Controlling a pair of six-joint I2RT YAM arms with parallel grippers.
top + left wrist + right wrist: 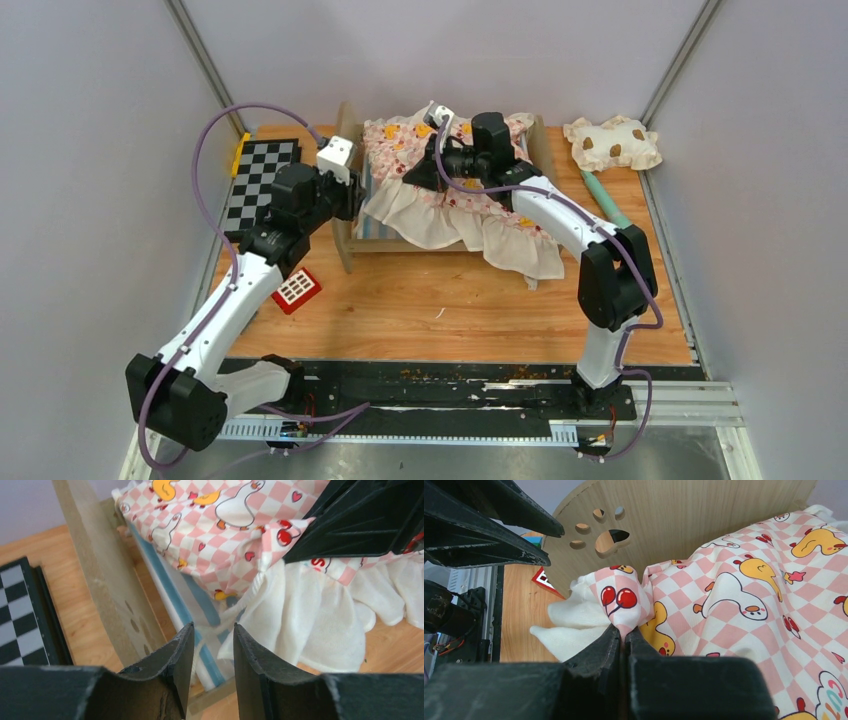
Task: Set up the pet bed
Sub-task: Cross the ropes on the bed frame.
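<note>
Grey walls on three sides and a wooden bench [420, 300] in the middle, with both arms reaching toward the back of it. The pet bed [380, 230] sits at the back centre of the bench, and its headboard [704, 515] with the paw-print cutout is at the left end. A bit of the blue-and-white striped base peeks out along the front left.

A pink checkered cushion [395, 150] with ducks and cherries is draped over the bed. It's sitting crooked, so its white ruffle spills over the front rail and down onto the bench toward the right.

The right tool [623, 632] is pinched closed on a fold of the cushion near the headboard end, with fabric bunched right at its fingertips. The left tool [212, 630] is just beside the front left corner of the bed. Its jaws are a little apart with nothing clamped, and the striped base and ruffle edge are visible through the gap.

Other stuff around:
- a cream pillow [612, 143] with brown spots in the far right corner, well apart from the bed
- a teal stick [605, 200] lying just in front of the pillow
- a checkerboard [262, 180] on the left, next to the headboard
- a small red thing with a white grid [297, 290] near the left arm, can't tell what it is
</note>
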